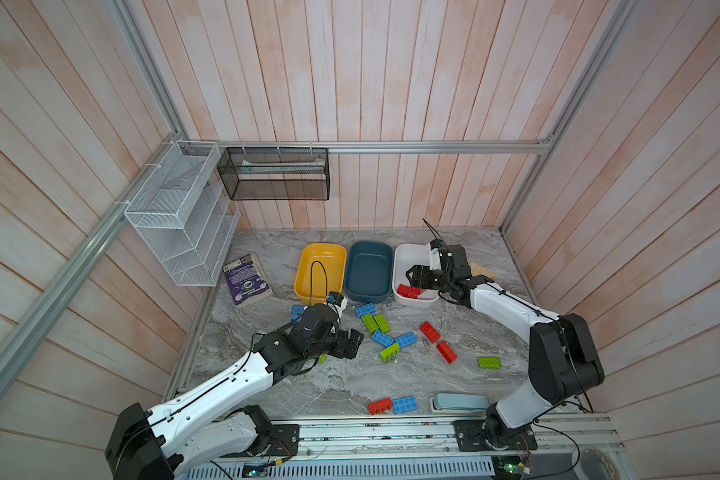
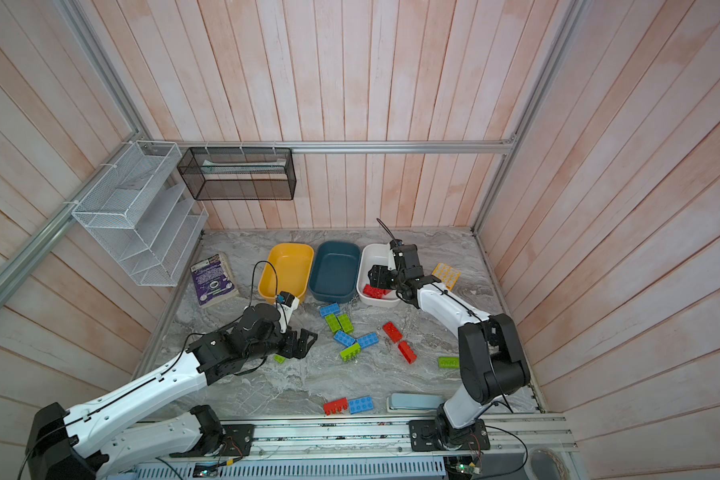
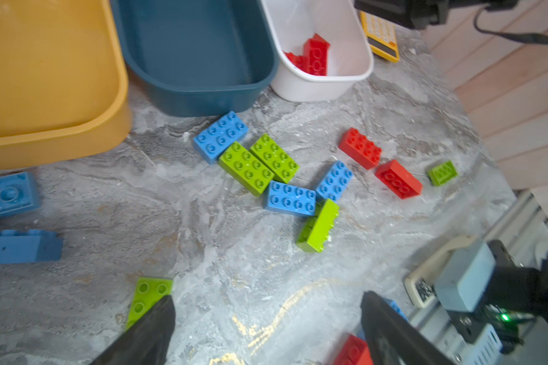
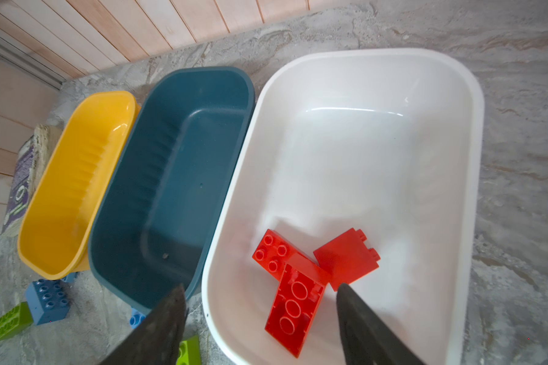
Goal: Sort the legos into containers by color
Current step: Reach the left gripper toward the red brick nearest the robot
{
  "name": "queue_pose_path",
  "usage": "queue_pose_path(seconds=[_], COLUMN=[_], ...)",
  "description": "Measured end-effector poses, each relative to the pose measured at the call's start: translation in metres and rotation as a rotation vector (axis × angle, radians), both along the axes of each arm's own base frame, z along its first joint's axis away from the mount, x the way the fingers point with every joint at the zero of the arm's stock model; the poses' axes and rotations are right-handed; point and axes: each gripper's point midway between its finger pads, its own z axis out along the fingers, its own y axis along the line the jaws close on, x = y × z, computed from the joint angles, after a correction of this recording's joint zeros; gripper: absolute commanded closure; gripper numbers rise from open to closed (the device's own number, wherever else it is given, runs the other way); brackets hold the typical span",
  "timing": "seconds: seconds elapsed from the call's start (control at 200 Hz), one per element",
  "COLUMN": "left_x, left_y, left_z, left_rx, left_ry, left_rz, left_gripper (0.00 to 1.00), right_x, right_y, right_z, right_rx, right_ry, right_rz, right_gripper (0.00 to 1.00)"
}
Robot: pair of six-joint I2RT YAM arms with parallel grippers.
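Right tool (image 4: 261, 287) is released over the white container (image 4: 361, 54); left tool (image 3: 266, 297) likewise. The rim may be clipped on withdrawal, spilling red legos (image 4: 293, 303).

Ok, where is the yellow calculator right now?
In a top view the flat yellow plastic calculator lies at the back right of the grey marbled tabletop, just right of the white rounded plastic tub.
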Motion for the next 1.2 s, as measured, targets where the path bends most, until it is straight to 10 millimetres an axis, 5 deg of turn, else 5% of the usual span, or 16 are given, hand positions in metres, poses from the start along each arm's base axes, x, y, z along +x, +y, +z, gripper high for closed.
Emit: queue_pose_path(seconds=[0.2,0.485,0.69,1.2], left_x=[-0.056,-0.105,-0.109,-0.115], left_y=[-0.033,-0.041,-0.05,-0.071], left_z=[-0.008,-0.077,-0.102,-0.127], left_rx=[0.048,0.262,0.319,0.335], left_ry=[0.039,0.091,0.092,0.087], left_rz=[-0.209,-0.357,-0.407,-0.529], left_gripper=[0.15,0.16,0.22,0.25], right_x=[-0.017,-0.034,-0.036,-0.039], right_y=[-0.003,-0.005,-0.007,-0.014], right_z=[0.036,0.049,0.061,0.049], right_rx=[0.062,0.119,0.139,0.13], right_ry=[-0.082,-0.107,-0.133,-0.113], right_rz=[0.005,0.018,0.02,0.01], right_gripper=[0.26,0.26,0.26,0.25])
